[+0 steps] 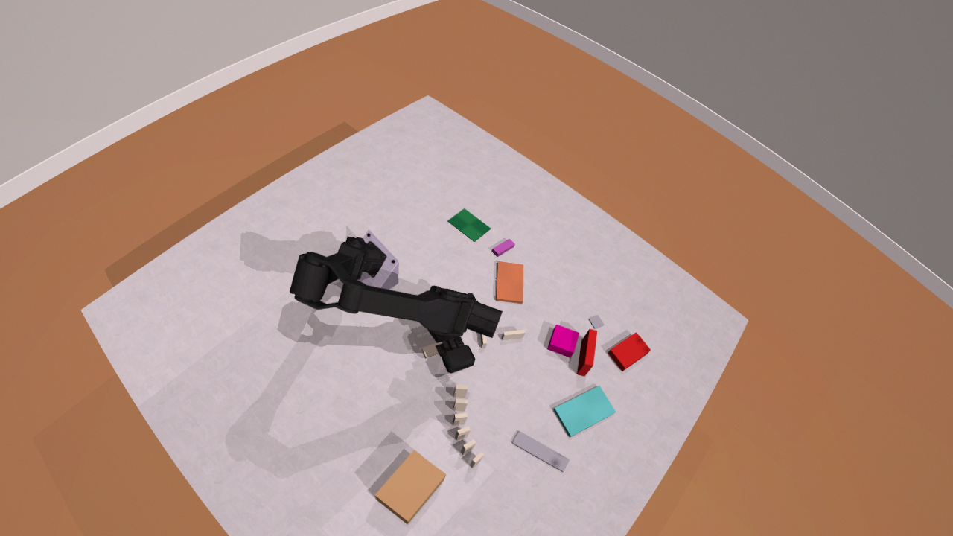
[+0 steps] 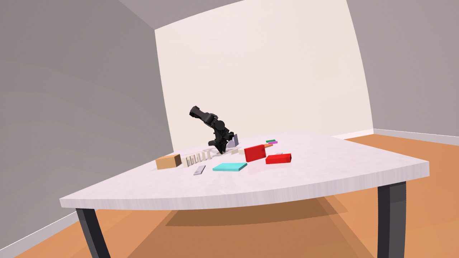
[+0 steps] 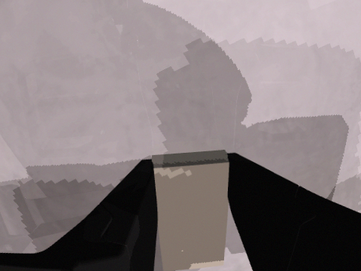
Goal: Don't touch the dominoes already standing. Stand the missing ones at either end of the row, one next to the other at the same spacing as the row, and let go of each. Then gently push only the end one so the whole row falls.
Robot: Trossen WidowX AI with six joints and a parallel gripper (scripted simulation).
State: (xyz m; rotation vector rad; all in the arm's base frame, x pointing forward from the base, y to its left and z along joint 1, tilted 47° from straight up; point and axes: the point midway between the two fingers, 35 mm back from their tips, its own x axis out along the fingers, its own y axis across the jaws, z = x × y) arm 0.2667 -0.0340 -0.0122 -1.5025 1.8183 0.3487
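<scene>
My gripper points down and is shut on a beige domino. The domino's broad face is up, and both fingers touch its sides; it lies flat at table level. A second loose domino lies partly hidden by the arm in the top view, and a third loose domino lies to its right. Several dominoes stand upright in a slightly curved row, from the near-arm end domino to the far end domino. The gripper is apart from the row.
A tan box stands beside the row's far end. A grey bar and turquoise slab lie to its right. A magenta block, upright red slab, red block and orange slab are farther off.
</scene>
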